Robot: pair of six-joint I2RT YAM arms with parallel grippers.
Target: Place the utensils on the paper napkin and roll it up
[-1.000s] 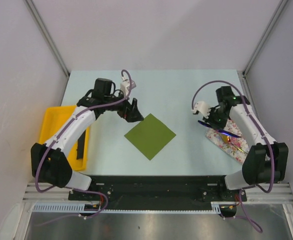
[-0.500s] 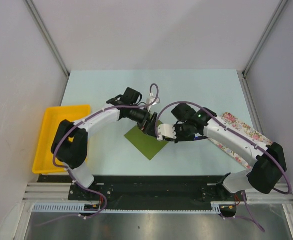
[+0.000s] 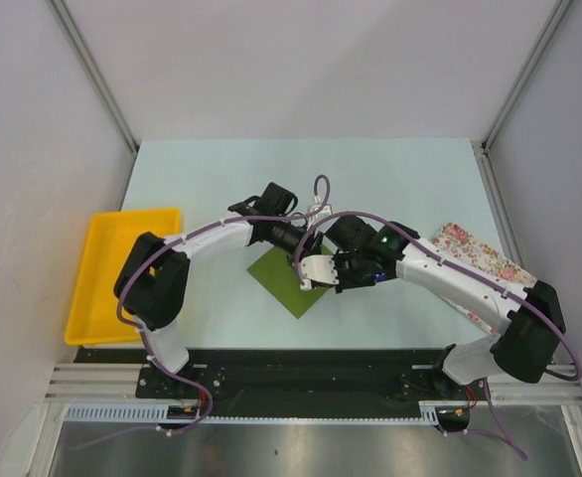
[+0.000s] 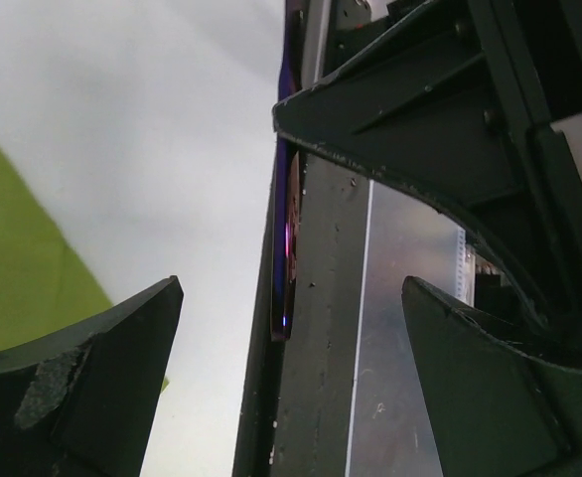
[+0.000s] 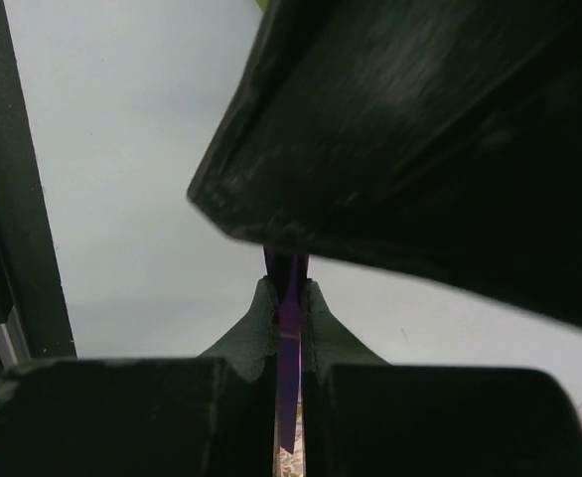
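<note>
The olive-green paper napkin (image 3: 283, 279) lies flat at the table's middle, partly under both grippers; its edge also shows in the left wrist view (image 4: 18, 288). My right gripper (image 3: 314, 270) is over the napkin's right half and is shut on a slim dark purple utensil (image 5: 289, 343), seen edge-on between its pads. My left gripper (image 3: 298, 254) is open just beside it over the napkin, and the same purple utensil (image 4: 285, 248) hangs between and beyond its fingers (image 4: 92, 368). No other utensil shows clearly.
A yellow tray (image 3: 122, 224) stands at the table's left edge. A white cloth with a pink floral print (image 3: 485, 260) lies at the right, under the right arm. The two wrists are very close together above the napkin.
The right gripper carried the purple utensil from the floral cloth to the napkin. The left gripper moved from the napkin's far-left corner to over it, meeting the right gripper.
</note>
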